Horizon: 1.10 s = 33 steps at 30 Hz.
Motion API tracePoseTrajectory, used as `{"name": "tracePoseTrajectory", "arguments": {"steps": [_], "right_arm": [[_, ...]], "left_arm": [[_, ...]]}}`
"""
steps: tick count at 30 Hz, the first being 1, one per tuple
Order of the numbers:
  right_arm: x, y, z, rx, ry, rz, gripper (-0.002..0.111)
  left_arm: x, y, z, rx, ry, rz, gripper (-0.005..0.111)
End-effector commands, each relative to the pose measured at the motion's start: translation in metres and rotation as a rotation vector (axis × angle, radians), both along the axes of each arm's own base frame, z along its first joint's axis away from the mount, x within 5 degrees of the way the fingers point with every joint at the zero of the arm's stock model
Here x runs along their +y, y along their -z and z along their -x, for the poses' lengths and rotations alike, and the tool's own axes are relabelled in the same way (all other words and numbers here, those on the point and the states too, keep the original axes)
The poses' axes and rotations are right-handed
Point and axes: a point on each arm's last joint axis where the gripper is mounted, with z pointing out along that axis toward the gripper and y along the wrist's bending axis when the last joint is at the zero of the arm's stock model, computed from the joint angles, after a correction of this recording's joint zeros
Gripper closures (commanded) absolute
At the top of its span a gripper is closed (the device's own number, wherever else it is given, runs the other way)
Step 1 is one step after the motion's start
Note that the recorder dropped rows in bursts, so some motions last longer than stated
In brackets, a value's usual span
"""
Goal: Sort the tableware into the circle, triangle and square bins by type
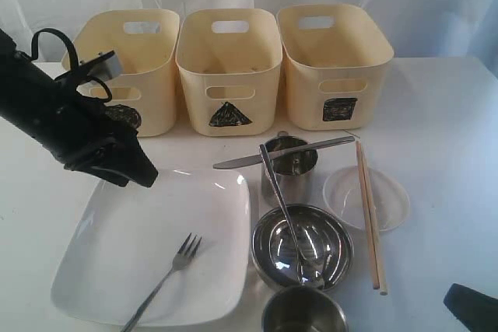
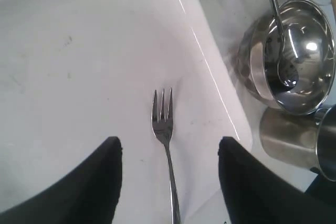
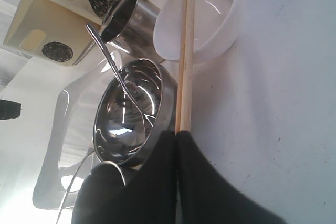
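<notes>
A steel fork (image 1: 167,277) lies on the large white square plate (image 1: 117,246). My left gripper (image 1: 144,174) hovers open over the plate's far left corner; in the left wrist view the fork (image 2: 164,124) shows between its fingers, below them and untouched. A spoon (image 1: 284,215) rests in the steel bowl (image 1: 331,250). The knife (image 1: 241,161) lies across the far steel cup (image 1: 299,169). A second cup (image 1: 303,315) stands at the front. Wooden chopsticks (image 1: 369,215) cross the clear round dish (image 1: 389,200). My right gripper (image 3: 176,134) is shut and empty, near the chopsticks' (image 3: 185,51) end.
Three cream bins stand in a row at the back: the circle bin (image 1: 144,52) on the left, the triangle bin (image 1: 229,60) in the middle, the square bin (image 1: 334,60) on the right. My left arm partly covers the circle label.
</notes>
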Motion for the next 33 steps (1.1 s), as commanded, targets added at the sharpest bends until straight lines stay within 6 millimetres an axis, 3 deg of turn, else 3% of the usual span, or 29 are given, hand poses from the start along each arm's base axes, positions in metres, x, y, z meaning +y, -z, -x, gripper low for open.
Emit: {"name": "tracePoseTrajectory", "arguments": {"steps": [1, 33], "right_arm": [[-0.0003, 0.0012, 0.0004, -0.006, -0.001, 0.004, 0.108], [-0.0003, 0.0012, 0.0004, -0.006, -0.001, 0.004, 0.108]], "left_arm": [[-0.0028, -0.0028, 0.0013, 0.012, 0.002, 0.015, 0.048], [-0.0023, 0.0015, 0.0044, 0.045, -0.011, 0.013, 0.048]]}}
